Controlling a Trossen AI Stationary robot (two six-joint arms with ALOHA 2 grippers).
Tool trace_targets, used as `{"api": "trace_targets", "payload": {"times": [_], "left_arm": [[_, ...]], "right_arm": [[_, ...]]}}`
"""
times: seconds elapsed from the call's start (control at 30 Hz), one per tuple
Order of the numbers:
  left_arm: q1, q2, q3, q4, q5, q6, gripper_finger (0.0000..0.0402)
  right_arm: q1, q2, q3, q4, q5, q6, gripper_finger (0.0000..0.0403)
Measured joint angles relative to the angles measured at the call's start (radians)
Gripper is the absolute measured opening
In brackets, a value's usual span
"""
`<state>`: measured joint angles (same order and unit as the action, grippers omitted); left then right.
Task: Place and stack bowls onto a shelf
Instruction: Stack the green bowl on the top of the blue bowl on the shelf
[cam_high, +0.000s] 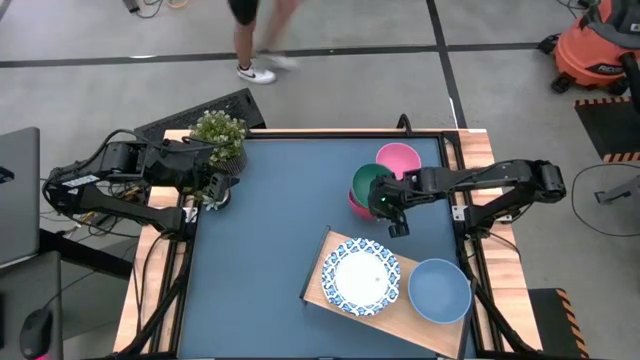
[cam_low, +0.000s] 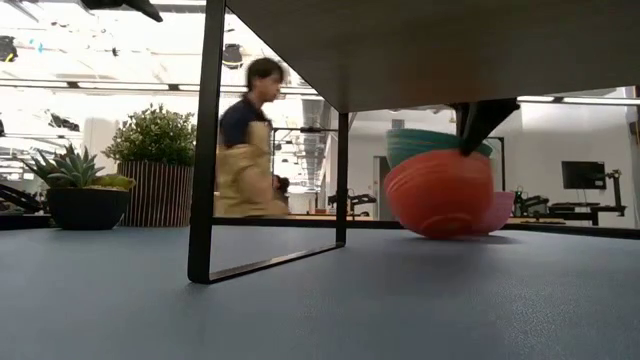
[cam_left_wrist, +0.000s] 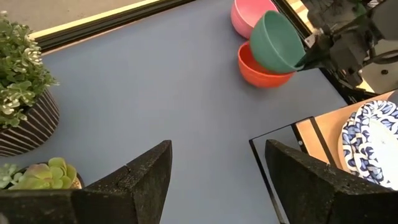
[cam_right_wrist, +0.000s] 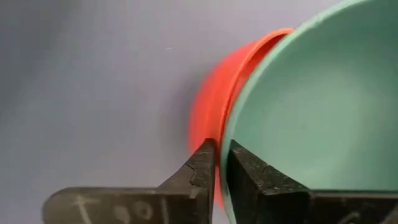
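A teal-green bowl (cam_high: 371, 184) sits tilted in a red bowl (cam_high: 354, 207) on the dark blue tabletop, with a pink bowl (cam_high: 398, 157) just behind them. My right gripper (cam_high: 386, 206) is shut on the teal bowl's rim. The pale wooden shelf (cam_high: 325, 262) stands at the near right. It carries a white plate with a blue patterned rim (cam_high: 360, 277) and a plain blue bowl (cam_high: 440, 290). My left gripper (cam_left_wrist: 214, 180) is open and empty at the table's left edge, beside the plants. My right gripper pinches the teal bowl's rim (cam_right_wrist: 225, 134) on the bowl's near right side, one finger inside (cam_right_wrist: 255, 171) and one outside (cam_right_wrist: 199, 168). The fingers come slanting down from the table's right. The bowl is tilted, its underside resting in the red bowl (cam_left_wrist: 261, 70).
A potted green plant (cam_high: 219, 135) and a small succulent (cam_left_wrist: 43, 174) stand at the far left by my left arm. The shelf stands on thin black legs (cam_low: 205, 150). Bare tabletop spans the middle (cam_high: 270, 230). A person walks past beyond the table's far edge (cam_low: 250, 140).
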<state>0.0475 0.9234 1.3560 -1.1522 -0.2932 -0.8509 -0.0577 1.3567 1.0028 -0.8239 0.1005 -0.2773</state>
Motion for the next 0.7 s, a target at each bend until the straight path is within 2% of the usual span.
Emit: {"api": "trace_targets", "payload": {"times": [0.1,0.27,0.5,0.7], "left_arm": [[0.000,0.000,0.000,-0.010,0.000,0.000,0.0243],[0.000,0.000,0.000,-0.011,0.000,0.013,0.0243],[0.000,0.000,0.000,-0.010,0.000,0.017,0.0243],[0.000,0.000,0.000,-0.010,0.000,0.017,0.0243]], "right_arm": [[0.005,0.009,-0.006,-0.004,0.000,-0.001,0.0042],[0.003,0.006,-0.002,0.028,0.021,0.000,0.0046],[0.003,0.006,0.071,-0.026,0.029,-0.013,0.0031],[0.003,0.005,0.117,-0.067,0.058,-0.005,0.0036]]}}
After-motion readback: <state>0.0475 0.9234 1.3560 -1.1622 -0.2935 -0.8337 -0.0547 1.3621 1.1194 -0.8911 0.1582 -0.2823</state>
